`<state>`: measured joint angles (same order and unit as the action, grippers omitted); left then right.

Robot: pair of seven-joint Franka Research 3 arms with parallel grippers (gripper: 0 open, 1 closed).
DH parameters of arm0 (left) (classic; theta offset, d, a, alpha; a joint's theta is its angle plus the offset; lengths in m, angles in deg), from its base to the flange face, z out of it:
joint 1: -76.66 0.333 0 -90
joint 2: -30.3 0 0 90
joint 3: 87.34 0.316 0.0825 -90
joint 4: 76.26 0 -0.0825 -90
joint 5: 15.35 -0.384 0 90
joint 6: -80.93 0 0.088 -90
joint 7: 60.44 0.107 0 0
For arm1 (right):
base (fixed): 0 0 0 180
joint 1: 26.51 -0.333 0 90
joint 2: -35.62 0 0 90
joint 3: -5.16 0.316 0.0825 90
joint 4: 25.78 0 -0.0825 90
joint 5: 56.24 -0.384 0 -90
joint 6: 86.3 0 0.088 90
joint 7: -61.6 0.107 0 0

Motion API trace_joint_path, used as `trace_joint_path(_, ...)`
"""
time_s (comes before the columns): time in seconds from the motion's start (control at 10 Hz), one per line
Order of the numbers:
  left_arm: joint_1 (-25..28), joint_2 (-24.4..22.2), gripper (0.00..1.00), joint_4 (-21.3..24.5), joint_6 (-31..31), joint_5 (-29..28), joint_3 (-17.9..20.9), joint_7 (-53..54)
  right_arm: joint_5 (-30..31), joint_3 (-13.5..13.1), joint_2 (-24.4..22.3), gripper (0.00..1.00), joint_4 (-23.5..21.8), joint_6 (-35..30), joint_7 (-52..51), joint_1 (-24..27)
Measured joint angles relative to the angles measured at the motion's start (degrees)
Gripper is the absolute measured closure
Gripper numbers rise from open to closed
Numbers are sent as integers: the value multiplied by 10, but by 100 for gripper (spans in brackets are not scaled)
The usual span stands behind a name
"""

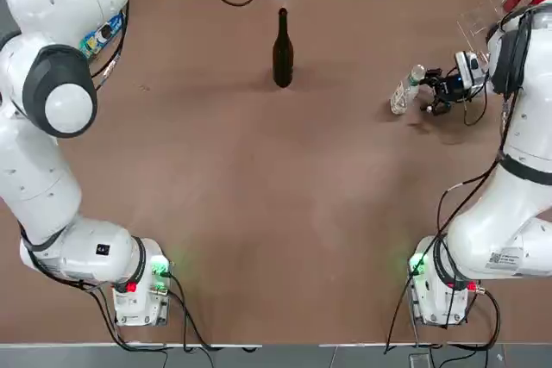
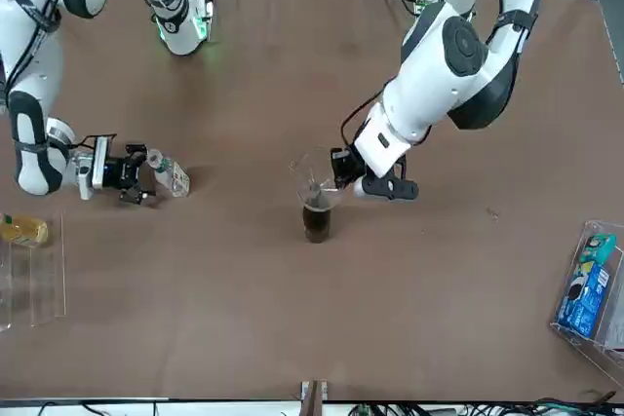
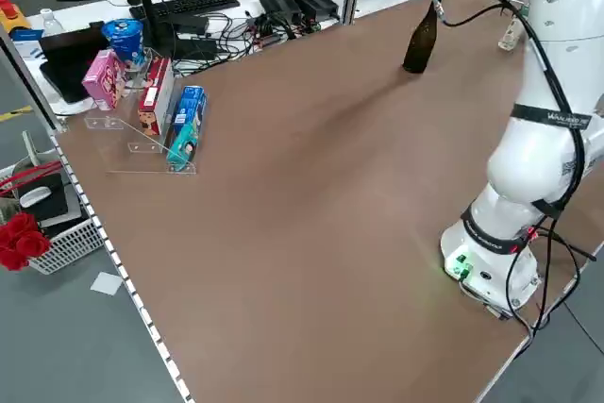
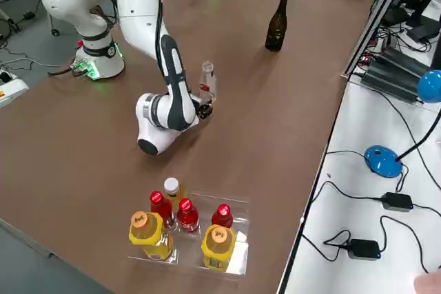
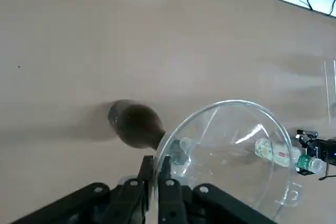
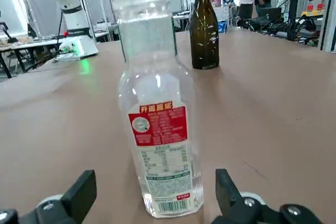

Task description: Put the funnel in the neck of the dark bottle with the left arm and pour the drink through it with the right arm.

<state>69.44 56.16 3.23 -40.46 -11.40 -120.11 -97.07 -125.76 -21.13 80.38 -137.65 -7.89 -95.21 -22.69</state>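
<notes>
My left tool (image 5: 157, 182) hangs above the dark bottle (image 1: 282, 51), its fingers pinched tight on the rim of the clear funnel (image 5: 231, 156). From the left wrist view the funnel's spout sits just over the bottle's mouth; I cannot tell whether it is inside the neck. The dark bottle stands upright near the far middle of the brown worktop (image 1: 259, 213).

My right tool (image 1: 434, 94) is low at my right side of the worktop, its fingers spread wide on either side of the small clear drink bottle (image 6: 157, 124), not touching it. That bottle stands upright, well apart from the dark bottle. A clear tray of red and yellow drink bottles (image 4: 186, 228) sits at the worktop's right edge.
</notes>
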Motion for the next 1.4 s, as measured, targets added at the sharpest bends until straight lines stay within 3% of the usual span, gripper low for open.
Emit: trace_joint_path(1.4, -5, 2, 92, -2, 13, -3, -3, 0, -42, 27, 21, 0, 3, -37, -4, -8)
